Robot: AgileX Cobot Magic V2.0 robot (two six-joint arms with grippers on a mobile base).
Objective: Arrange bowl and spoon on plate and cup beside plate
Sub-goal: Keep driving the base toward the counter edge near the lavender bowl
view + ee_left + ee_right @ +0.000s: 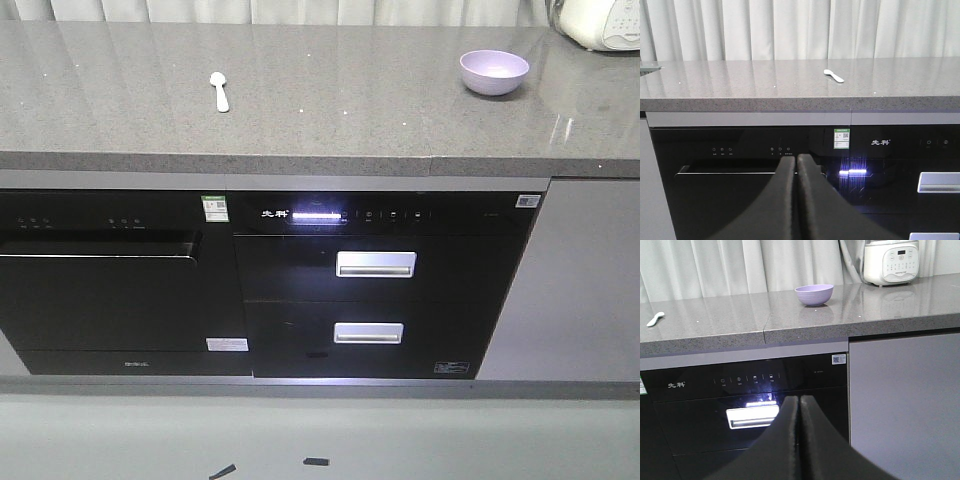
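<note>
The lavender bowl (494,72) (814,294) stands upright on the grey counter at the right. The pale spoon (219,90) (833,75) (655,319) lies flat on the counter further left, well apart from the bowl. The plate and the cup are out of view. My left gripper (796,159) is shut with nothing in it, held above counter height, back from the counter. My right gripper (799,400) is likewise shut and empty, above counter height, back from the counter. Neither gripper shows in the front view.
A white kitchen appliance (891,261) (600,22) stands at the counter's back right. Black built-in units with silver handles (375,263) fill the cabinet front below the counter edge (300,165). Curtains hang behind the counter.
</note>
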